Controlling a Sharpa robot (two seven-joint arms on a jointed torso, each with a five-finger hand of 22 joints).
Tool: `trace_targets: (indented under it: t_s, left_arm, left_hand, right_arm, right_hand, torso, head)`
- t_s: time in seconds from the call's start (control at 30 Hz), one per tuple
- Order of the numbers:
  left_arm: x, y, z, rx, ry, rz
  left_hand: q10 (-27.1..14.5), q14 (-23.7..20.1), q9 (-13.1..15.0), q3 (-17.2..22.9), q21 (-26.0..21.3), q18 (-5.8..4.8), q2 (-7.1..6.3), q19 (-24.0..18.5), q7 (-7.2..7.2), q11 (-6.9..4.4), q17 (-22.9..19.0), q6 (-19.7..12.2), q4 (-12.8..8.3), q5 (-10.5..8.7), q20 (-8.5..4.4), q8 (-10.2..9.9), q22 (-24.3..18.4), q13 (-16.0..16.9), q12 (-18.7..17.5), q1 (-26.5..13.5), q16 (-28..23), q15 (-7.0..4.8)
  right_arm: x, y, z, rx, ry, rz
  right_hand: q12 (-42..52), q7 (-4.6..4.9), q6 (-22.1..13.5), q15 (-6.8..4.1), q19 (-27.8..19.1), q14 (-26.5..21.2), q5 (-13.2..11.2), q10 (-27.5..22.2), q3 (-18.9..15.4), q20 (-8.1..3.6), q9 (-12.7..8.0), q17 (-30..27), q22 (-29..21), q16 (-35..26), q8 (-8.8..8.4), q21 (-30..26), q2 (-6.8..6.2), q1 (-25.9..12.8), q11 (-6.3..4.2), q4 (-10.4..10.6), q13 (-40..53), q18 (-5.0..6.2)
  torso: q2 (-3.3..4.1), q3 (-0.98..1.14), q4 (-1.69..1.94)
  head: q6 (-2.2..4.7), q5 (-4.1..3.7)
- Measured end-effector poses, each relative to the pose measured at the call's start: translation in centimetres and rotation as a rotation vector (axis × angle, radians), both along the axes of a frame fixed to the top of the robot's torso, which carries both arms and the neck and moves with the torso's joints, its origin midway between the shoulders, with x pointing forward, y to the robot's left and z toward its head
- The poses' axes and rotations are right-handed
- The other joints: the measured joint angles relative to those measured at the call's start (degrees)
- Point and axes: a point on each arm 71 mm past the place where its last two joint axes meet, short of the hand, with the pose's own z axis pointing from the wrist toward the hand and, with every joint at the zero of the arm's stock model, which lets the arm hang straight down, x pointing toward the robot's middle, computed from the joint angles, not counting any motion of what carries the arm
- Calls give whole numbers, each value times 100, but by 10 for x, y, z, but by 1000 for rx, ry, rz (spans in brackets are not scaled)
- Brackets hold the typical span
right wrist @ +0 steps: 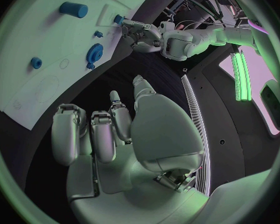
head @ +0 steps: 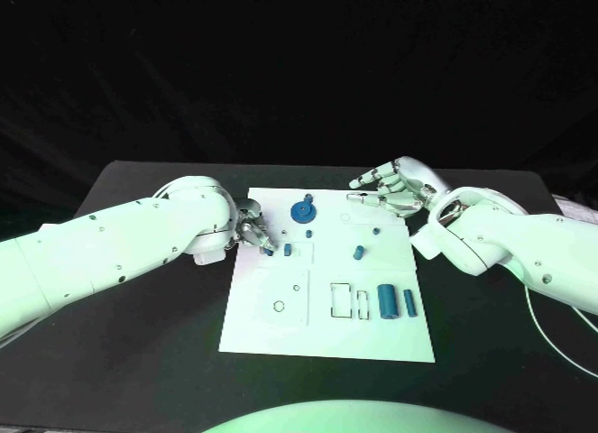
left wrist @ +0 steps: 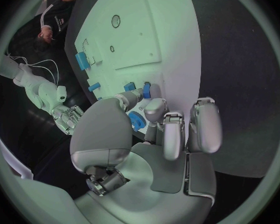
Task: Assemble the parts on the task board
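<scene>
The white task board (head: 327,311) lies mid-table. A blue gear (head: 303,212) sits near its far edge, also in the left wrist view (left wrist: 136,121) and right wrist view (right wrist: 93,55). Two blue cylinders (head: 398,302) lie at the near right. My left hand (head: 251,230) is at the board's left edge; thumb and a fingertip pinch a small blue part (head: 268,252) (left wrist: 146,90) low on the board. Another small part (head: 289,250) lies just beside it. My right hand (head: 396,188) hovers over the board's far right corner, fingers loosely apart, holding nothing.
More small blue parts lie mid-board (head: 359,252), (head: 308,234). Outlined slots (head: 340,300) and small holes (head: 280,305) mark the near half of the board. Black table (head: 142,343) surrounds the board on every side.
</scene>
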Motion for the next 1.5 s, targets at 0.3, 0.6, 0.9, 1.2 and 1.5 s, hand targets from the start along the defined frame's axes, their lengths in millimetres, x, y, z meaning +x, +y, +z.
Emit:
trace_targets:
  t_s: [0.3, 0.6, 0.9, 1.2, 1.5]
  left_arm:
    - [1, 0, 0, 5, 2, 11]
    - [1, 1, -2, 12, 2, 16]
    - [0, 2, -2, 20, -2, 12]
    - [0, 1, -2, 22, -5, 10]
    - [0, 2, -3, 21, -10, 16]
  left_hand:
    - [28, 0, -28, -150, 0, 1, -69, 21, -31, -28, 0, 72, 59, 2, -21, -42, 1, 43, 35, -155, 0, 0]
    - [88, 0, -42, -340, 0, 0, -159, 21, -51, -46, -1, 196, 107, 3, -21, -49, 4, 136, 114, -307, 0, 0]
    - [138, 21, -55, -426, 25, 0, -189, 21, -72, -55, -2, 257, 129, 3, -21, -38, 4, 195, 159, -337, 0, -21]
    - [203, 0, -72, -513, 52, 1, -182, 21, -82, -78, -2, 308, 169, 3, -21, -52, 3, 255, 221, -386, 0, -41]
    - [261, 0, -108, -815, 91, 1, -222, 21, -102, -96, -2, 410, 312, 3, -62, -81, 3, 297, 247, -533, 0, -41]
  right_arm:
    - [0, 0, 0, 0, 1, 0]
    - [0, 0, -1, 0, 2, 0]
    - [-1, 0, -1, 2, 2, 2]
    - [-1, 0, -1, 3, 2, 3]
    - [-1, 1, -2, 4, 3, 3]
  right_hand:
    - [0, 0, 0, 0, 0, 0, 0, 0, 0, 0, 0, 0, 0, -5, 0, 0, 0, 0, 0, 0, 1, 0]
    - [0, 0, 0, 0, -21, 0, 0, 0, 0, 21, -1, 0, -8, -23, 0, 0, 0, 0, 0, 0, 1, 0]
    - [0, 0, 0, 0, -21, 0, 0, 0, 0, 21, -1, 0, -8, -23, 0, 0, 0, 0, 0, 0, 1, 0]
    - [0, 0, 0, 0, -21, 0, 0, 0, 0, 21, 3, 4, -8, -23, 0, 0, 0, 0, 0, 0, 2, 0]
    - [0, 0, 0, 0, -21, 0, 0, 0, 0, 21, 3, 3, -7, -23, 0, 0, 0, 0, 0, 0, 2, 0]
  torso:
    - [3, -2, 8]
    - [2, -7, 17]
    - [3, -9, 17]
    - [6, -9, 24]
    - [6, -8, 25]
  head:
    - [-3, -13]
    - [-9, -20]
    - [-13, -30]
    - [-9, -44]
    - [3, -42]
